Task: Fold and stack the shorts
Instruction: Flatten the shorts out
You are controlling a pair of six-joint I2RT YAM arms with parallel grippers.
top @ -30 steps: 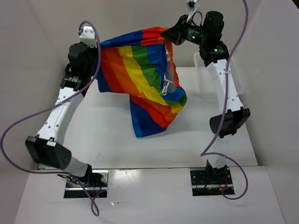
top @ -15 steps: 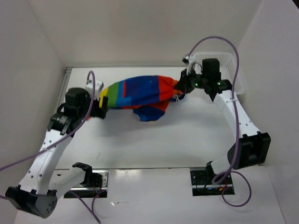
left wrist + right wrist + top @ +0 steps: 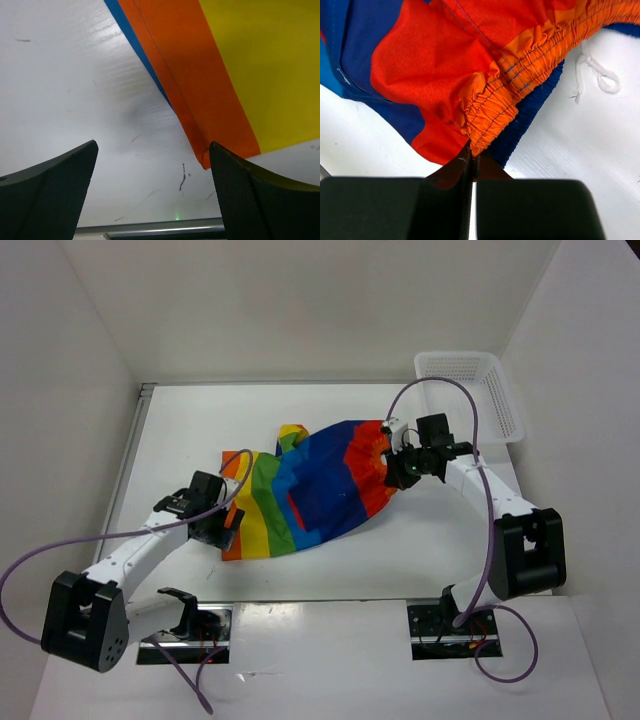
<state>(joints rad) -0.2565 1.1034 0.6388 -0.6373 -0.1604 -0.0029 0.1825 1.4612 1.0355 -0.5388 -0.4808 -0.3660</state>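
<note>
The shorts (image 3: 310,490) are lying spread on the table (image 3: 420,560), near its middle, with the long axis running diagonally from near-left to far-right. The waistband (image 3: 520,65) is pointing far-right toward the right gripper (image 3: 397,473), and the leg hems are pointing near-left toward the left gripper (image 3: 230,528). The stripes are crossing that axis (orange, yellow and green at the hem end, blue in the middle, red and orange at the waist). The right gripper's jaws are pressing together on a gathered fold of the orange waistband, with the white drawstring (image 3: 594,72) lying loose on the table beside it. The left gripper's jaws are standing spread and holding nothing; the orange hem corner (image 3: 205,160) is lying on the table between them, just off the right-hand fingertip. The basket (image 3: 470,395) is sitting at the far-right corner, well apart from the cloth. Compared with half a second ago, the garment is no longer hanging bunched between two gripping arms: it is now flat, the left gripper has let go, both arms have come down and nearer, and the right gripper is still pinching.
</note>
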